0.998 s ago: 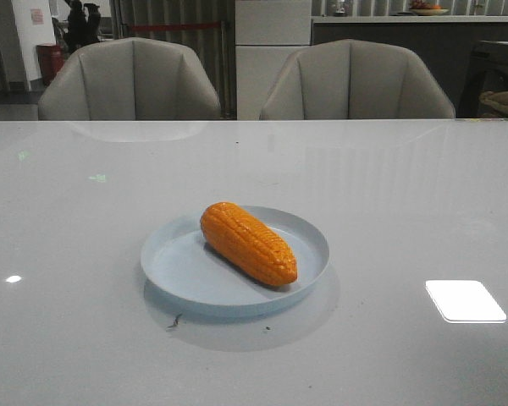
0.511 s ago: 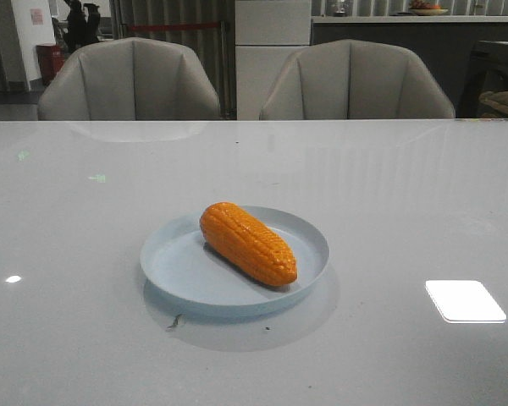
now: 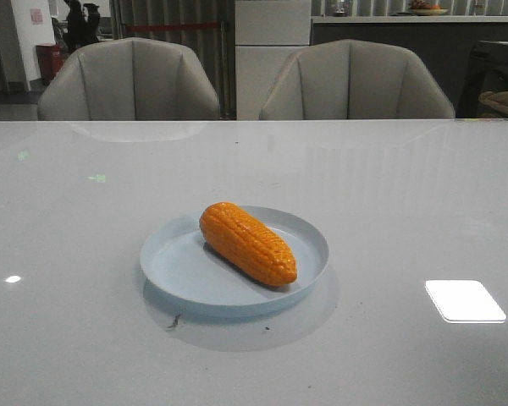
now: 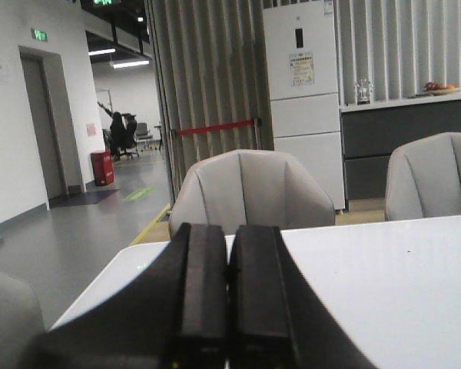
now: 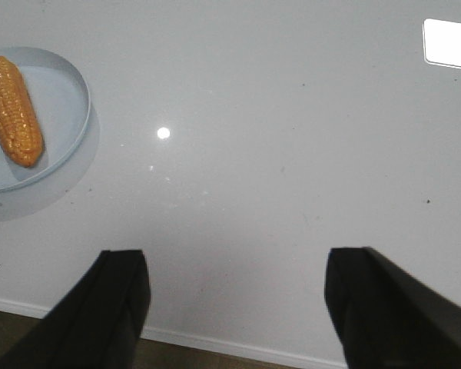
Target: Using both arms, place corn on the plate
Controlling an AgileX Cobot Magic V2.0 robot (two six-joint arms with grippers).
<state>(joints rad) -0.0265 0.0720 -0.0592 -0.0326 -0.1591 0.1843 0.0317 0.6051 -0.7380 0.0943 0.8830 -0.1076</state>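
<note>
The orange-yellow corn lies slantwise on the pale blue plate near the middle of the white table. Both show in the right wrist view too, the corn on the plate. No arm shows in the front view. My left gripper is shut and empty, its two black fingers pressed together, pointing level over the table toward the chairs. My right gripper is open and empty above the table's near edge, to the right of the plate and well apart from it.
Two grey chairs stand behind the table's far edge. A bright light reflection lies on the table at the right. The table's near edge runs below my right fingers.
</note>
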